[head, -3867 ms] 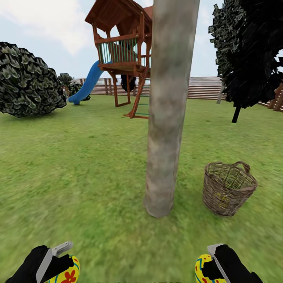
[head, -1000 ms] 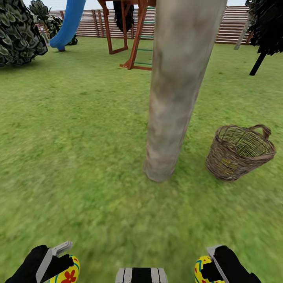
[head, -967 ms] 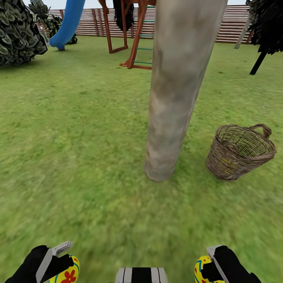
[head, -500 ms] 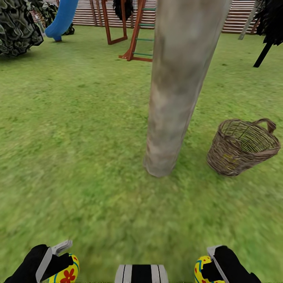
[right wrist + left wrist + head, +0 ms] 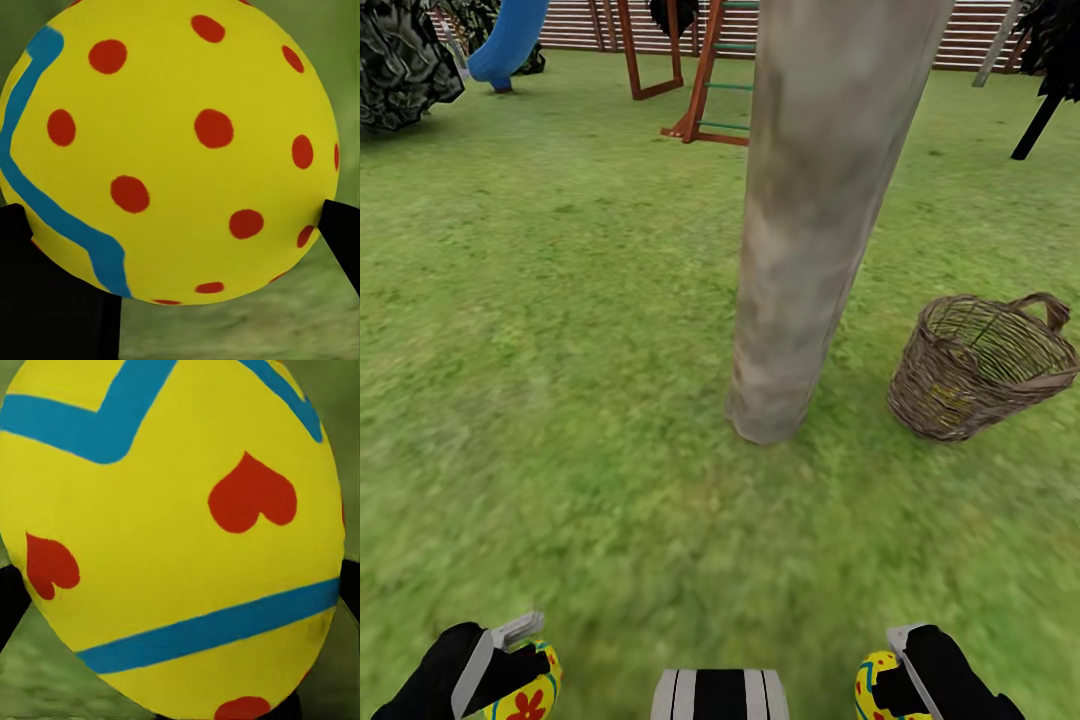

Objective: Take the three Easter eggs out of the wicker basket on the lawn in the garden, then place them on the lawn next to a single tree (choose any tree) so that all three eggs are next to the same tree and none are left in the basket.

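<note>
- The left pincer (image 5: 510, 668) sits at the near left edge of the head view, cut off by the frame. It is closed on a yellow flower egg (image 5: 528, 690), of which a red flower and a blue edge line show there.
- The left wrist view shows that egg (image 5: 172, 532) much closer: yellow, with blue zigzag bands and red heart-like petals. The dark fingers (image 5: 11, 600) touch its two sides and are mostly hidden behind it.
- The right pincer (image 5: 895, 672) is at the near right edge, also cut off. It grips a second yellow egg, the dotted egg (image 5: 875, 685), half covered by the black pincer body.
- In the right wrist view this dotted egg (image 5: 172, 157) shows red dots and one curved blue line, a pattern hard to read in the head view.
- The wicker basket (image 5: 982, 365) stands on the lawn (image 5: 560, 330), to the right of the tree trunk (image 5: 810, 210) and near it but apart. It leans a little, and its right rim meets the frame edge. Through the weave a faint yellow patch shows low inside; I cannot tell whether it is the third egg.
- The trunk is thick and grey-brown; its top is cut off, so no leaves are seen.
- Far behind stand the legs and ladder of a wooden play tower (image 5: 700, 70), the end of a blue slide (image 5: 505, 45), a slatted fence (image 5: 960, 40), a dark bush (image 5: 400, 60) at far left and a thin dark-trunked tree (image 5: 1040, 110) at far right.
- A striped grey and black part of the robot (image 5: 720, 695) shows at the near middle edge.
</note>
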